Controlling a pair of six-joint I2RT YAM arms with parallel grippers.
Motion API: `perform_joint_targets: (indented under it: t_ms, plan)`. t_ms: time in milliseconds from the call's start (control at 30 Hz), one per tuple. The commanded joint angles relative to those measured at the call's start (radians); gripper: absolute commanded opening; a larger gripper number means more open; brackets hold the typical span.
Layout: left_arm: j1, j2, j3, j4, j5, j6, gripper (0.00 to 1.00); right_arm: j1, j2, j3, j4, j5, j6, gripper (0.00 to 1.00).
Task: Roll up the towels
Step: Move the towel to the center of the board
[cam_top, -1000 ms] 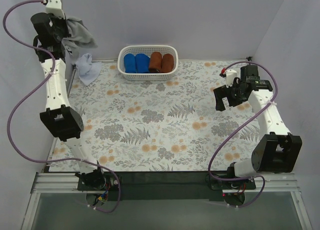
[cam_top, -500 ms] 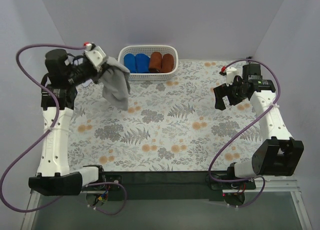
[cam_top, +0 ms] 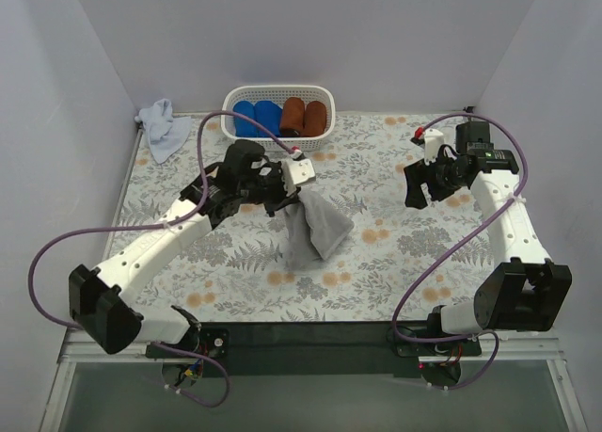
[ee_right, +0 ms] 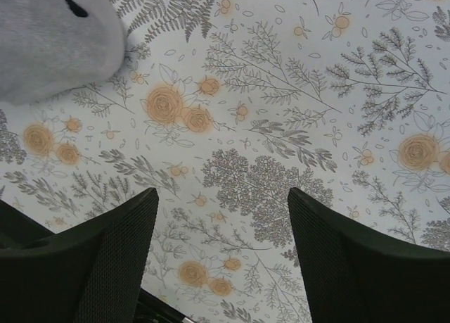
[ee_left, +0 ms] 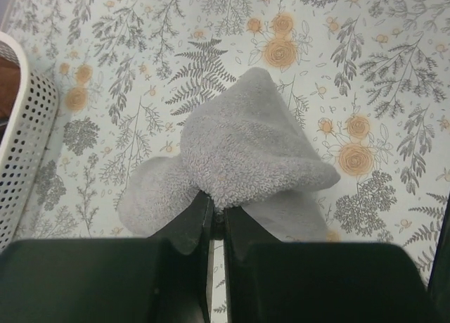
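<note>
My left gripper (cam_top: 299, 189) is shut on the mid-grey towel (cam_top: 315, 230), which hangs from it in a bunch over the middle of the table, its lower end on the floral cloth. In the left wrist view the grey towel (ee_left: 249, 154) is pinched between the closed fingertips (ee_left: 200, 214). The pale blue-lavender towel (cam_top: 160, 129) lies crumpled at the far left corner. My right gripper (cam_top: 414, 189) is open and empty, hovering over the table's right side; in its wrist view (ee_right: 221, 196) the grey towel (ee_right: 53, 45) shows at the upper left.
A white basket (cam_top: 278, 142) at the back centre holds two bright blue cloth cylinders (cam_top: 256, 118) and two rust-brown ones (cam_top: 304, 117). Its perforated wall shows in the left wrist view (ee_left: 24, 136). Grey walls enclose the table on three sides.
My left arm has swung from the far left corner down to the table's middle, carrying the grey towel with it. The right arm has barely moved.
</note>
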Motion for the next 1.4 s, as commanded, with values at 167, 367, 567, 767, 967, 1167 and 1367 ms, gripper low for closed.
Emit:
perform_joint_targets:
  t_ms: [167, 367, 567, 767, 967, 1167, 1367]
  plan:
    - [-0.057, 0.091, -0.101, 0.136, -0.259, -0.080, 0.00, -0.002, -0.039, -0.099, -0.018, -0.151, -0.007, 0.65]
    - [-0.043, 0.151, -0.138, 0.142, -0.380, -0.106, 0.00, 0.044, -0.013, -0.180, 0.005, -0.277, 0.006, 0.55]
    - [0.180, 0.303, 0.003, 0.019, -0.136, -0.051, 0.01, 0.243, -0.002, -0.240, 0.201, -0.197, 0.088, 0.48]
    - [0.377, 0.400, 0.118, -0.197, 0.236, 0.015, 0.47, 0.453, 0.122, -0.213, 0.348, -0.125, 0.131, 0.38]
    - [0.454, 0.181, 0.074, -0.224, 0.379, 0.065, 0.57, 0.696, 0.306, -0.133, 0.448, 0.014, 0.149, 0.36]
    - [0.462, 0.107, 0.054, -0.246, 0.411, 0.009, 0.57, 0.768, 0.445, -0.070, 0.450, 0.102, 0.148, 0.37]
    - [0.460, 0.067, 0.066, -0.272, 0.421, 0.036, 0.58, 0.782, 0.499, -0.070, 0.451, 0.147, 0.145, 0.38]
